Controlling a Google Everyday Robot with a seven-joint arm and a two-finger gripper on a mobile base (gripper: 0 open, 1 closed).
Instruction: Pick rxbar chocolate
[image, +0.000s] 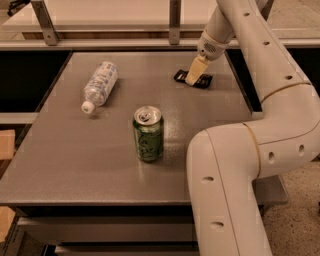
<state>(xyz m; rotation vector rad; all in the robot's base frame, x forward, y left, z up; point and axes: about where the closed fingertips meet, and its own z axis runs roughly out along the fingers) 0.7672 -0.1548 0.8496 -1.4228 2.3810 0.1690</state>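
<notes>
claw (192, 79) directly over rxbar chocolate (205, 81)

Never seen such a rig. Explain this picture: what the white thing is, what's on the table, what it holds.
The big white jointed shape is a robot arm. One camera looks down on a grey table. At the arm's end, the pale tool reaches down at the far right, its tip at the rxbar chocolate, a flat black bar lying on the table. Whether it grips the bar cannot be seen. A green soda can stands upright mid-table; a clear water bottle lies on its side, far left.
</notes>
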